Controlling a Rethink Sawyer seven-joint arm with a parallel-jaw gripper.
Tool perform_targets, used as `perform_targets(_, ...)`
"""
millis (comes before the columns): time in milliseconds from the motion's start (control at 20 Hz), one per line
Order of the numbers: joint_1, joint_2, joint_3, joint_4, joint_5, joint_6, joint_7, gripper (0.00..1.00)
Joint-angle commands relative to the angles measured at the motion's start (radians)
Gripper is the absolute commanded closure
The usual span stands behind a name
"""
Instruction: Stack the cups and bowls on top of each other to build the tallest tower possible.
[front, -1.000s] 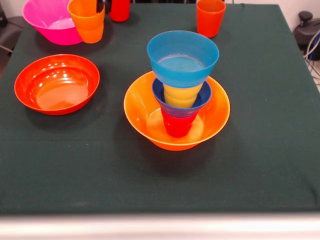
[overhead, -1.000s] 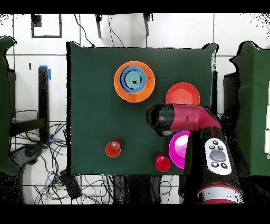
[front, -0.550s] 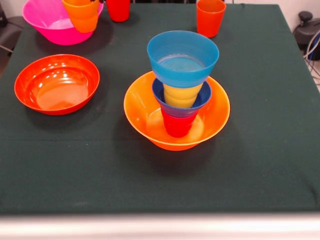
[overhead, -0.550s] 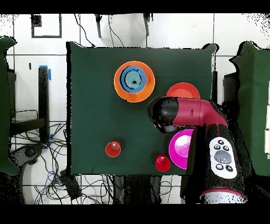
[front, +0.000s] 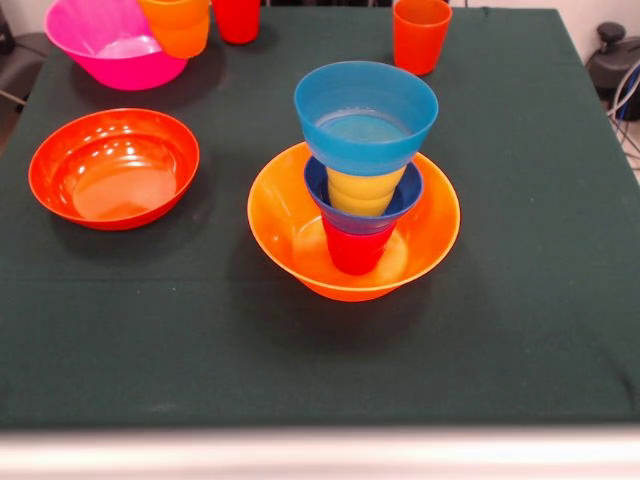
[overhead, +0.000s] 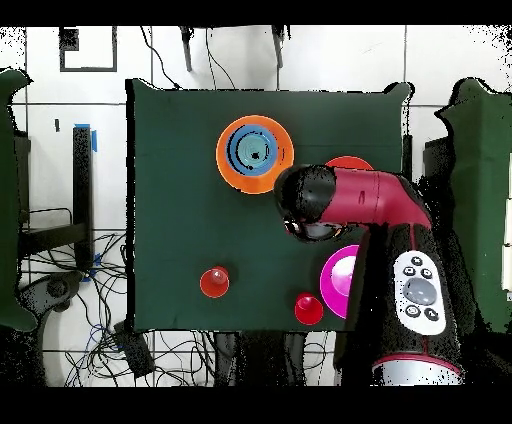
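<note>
Because I read the front view from its left edge, I begin well left of the tower, where the wide orange-red bowl sits upright and alone on the worktop. I judge it is lying in reserve, kept apart so it cannot be bumped. Further back on that side is the pink bowl, with the orange-yellow cup showing in front of its rim, mouth up and cut by the top edge. It looks lifted rather than standing, so I take it for the piece now being carried, though the front view shows nothing gripping it. A red cup stands just beside it, nearer the tower's line.

The tower itself stands mid-worktop. Its base is the yellow-orange bowl, chosen wide for steadiness, then an upright red-pink cup, the dark blue bowl, a yellow cup and the light blue bowl on top, open upward to take the next cup.

Back and right of the tower an orange cup waits.

From overhead the arm reaches just beside the tower and covers the end effector, so I cannot tell how wide it stands or what it has.
</note>
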Motion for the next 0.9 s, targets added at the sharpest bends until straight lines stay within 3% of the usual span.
perform_targets(50,0.060,-0.003,0.112,-0.086,0.065,0.135,0.049,1.00)
perform_targets(500,0.125,0.030,0.085,-0.178,0.109,0.213,0.112,1.00)
perform_targets(900,0.170,0.030,0.060,-0.240,0.111,0.303,0.107,1.00)
